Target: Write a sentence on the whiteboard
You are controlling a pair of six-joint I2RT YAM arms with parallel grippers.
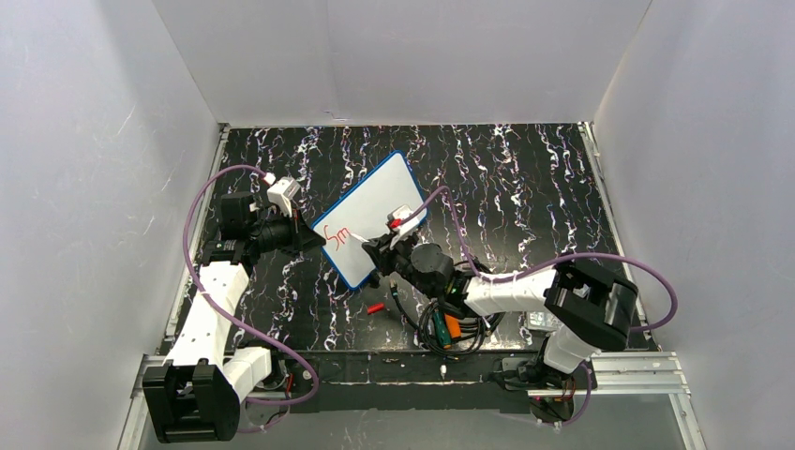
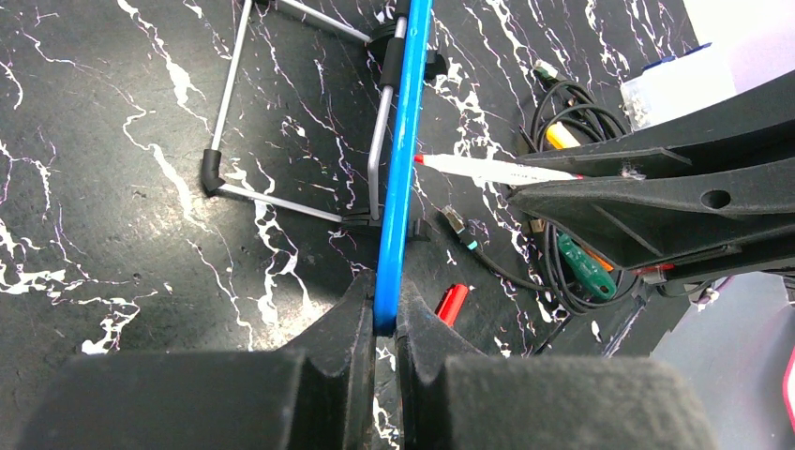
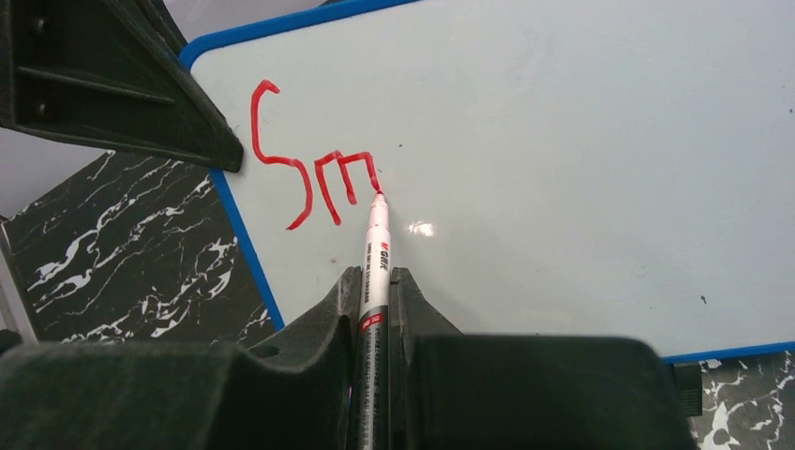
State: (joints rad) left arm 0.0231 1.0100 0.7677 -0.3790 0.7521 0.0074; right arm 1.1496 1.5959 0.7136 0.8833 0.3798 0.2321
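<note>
The whiteboard stands tilted on a wire stand, its blue rim seen edge-on in the left wrist view. My left gripper is shut on the rim near the board's upper left corner. My right gripper is shut on a white marker, also seen as a marker from the side. Its red tip touches the board face. The sentence reads only "Sm" in red, and the tip rests at the end of the "m".
A red marker cap lies on the black marbled table below the board. A tangle of cables with orange and green tool handles sits by the right arm. The stand's wire legs spread behind the board. White walls enclose the table.
</note>
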